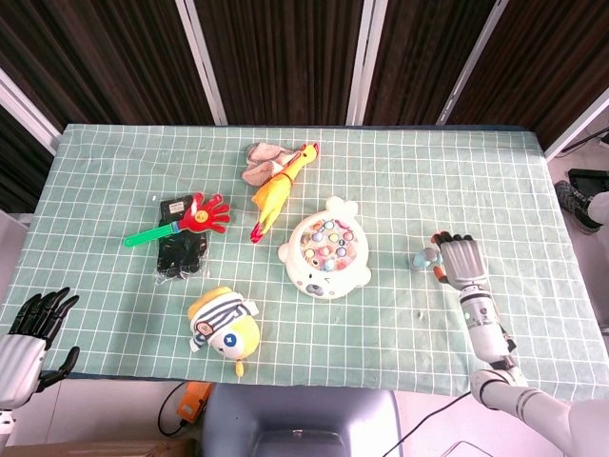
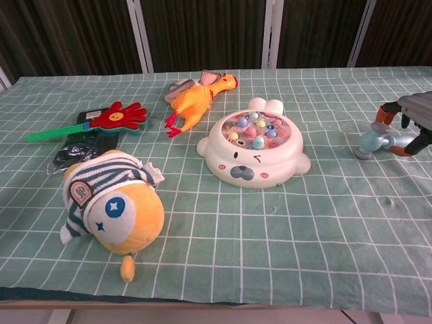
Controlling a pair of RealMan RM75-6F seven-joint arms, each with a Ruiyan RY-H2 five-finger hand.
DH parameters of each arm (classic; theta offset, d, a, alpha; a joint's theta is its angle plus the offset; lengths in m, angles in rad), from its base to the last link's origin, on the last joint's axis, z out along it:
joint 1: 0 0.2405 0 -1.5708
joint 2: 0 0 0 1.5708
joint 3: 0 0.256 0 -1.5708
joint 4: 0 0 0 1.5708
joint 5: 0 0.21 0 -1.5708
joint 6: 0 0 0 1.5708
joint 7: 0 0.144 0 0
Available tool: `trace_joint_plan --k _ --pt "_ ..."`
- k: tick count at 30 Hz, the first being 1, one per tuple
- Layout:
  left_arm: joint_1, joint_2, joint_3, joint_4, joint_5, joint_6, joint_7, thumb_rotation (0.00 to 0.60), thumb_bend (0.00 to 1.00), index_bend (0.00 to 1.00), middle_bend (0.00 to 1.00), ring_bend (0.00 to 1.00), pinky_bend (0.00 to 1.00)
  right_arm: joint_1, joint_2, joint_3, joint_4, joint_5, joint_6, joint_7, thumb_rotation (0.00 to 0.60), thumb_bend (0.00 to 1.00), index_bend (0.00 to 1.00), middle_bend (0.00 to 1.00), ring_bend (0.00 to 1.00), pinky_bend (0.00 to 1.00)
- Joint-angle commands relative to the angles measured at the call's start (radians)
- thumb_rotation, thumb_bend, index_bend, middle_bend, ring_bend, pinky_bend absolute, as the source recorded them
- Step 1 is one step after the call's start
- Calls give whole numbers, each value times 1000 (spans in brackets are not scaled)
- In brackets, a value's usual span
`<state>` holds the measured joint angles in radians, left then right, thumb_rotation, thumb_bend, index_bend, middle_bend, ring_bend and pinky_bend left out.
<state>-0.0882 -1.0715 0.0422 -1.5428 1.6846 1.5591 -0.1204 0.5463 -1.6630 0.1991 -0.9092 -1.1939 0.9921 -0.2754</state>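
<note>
Head view shows the right hand (image 1: 461,258) lying over the right part of the tablecloth (image 1: 400,181), its fingers curled around a small pale blue toy (image 1: 424,256) whose free end juts toward the white fishing game (image 1: 325,253) at the middle. Beyond the near left corner, off the cloth, the left hand (image 1: 36,324) hangs with its dark fingers spread and nothing in them. A rubber chicken (image 1: 275,188) lies toward the far edge, a red hand clapper (image 1: 186,219) toward the left edge, and a striped plush toy (image 1: 223,325) by the near edge. Chest view has the right hand (image 2: 413,120) at the right edge, fingers clamped on the blue toy (image 2: 375,140), whose round end touches the cloth.
</note>
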Motion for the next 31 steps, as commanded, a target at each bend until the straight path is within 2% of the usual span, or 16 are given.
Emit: trace_joint_plan --k 1,4,5,7,8,10,11,13,15,19,31 --pt "1 0 -1 1 -2 2 -1 600 422 0 0 0 22 -49 75 -39 -116 -59 81 7 600 444 369 344 367 459" --pt "3 -1 -4 1 -9 4 2 600 423 0 0 0 22 -129 198 -93 -328 -156 232 7 600 429 235 226 281 435" --pt "4 -2 -6 0 -11 4 5 600 423 0 0 0 22 -167 251 -119 -422 -217 320 5 600 420 196 198 261 432" --pt "4 -4 -7 -1 -14 5 12 600 422 0 0 0 22 -227 320 -162 -537 -312 451 -6 600 401 139 159 215 414" --pt "5 -5 -8 -3 -13 7 17 600 422 0 0 0 21 -269 361 -193 -603 -363 522 -15 600 390 99 128 177 384" --pt "8 -7 -7 -5 -8 13 26 600 423 0 0 0 21 -325 412 -239 -678 -419 597 -22 600 359 31 56 91 292" --pt "10 -9 -5 -6 -3 18 32 600 422 0 0 0 21 -356 435 -265 -704 -447 633 -20 600 338 6 22 43 210" --pt "12 -12 -1 -6 8 23 40 600 422 0 0 0 21 -400 441 -287 -704 -469 683 -11 600 313 0 0 1 61" --pt "14 -14 2 -4 20 30 48 600 422 0 0 0 20 -435 427 -299 -683 -459 697 -14 600 305 0 0 0 4" --pt "23 -21 8 2 45 55 58 600 421 0 0 0 19 -435 437 -295 -697 -430 640 -14 600 302 0 0 0 0" --pt "25 -33 13 18 71 72 58 600 420 0 0 0 13 -436 428 -256 -694 -409 583 -18 600 301 0 0 0 0"
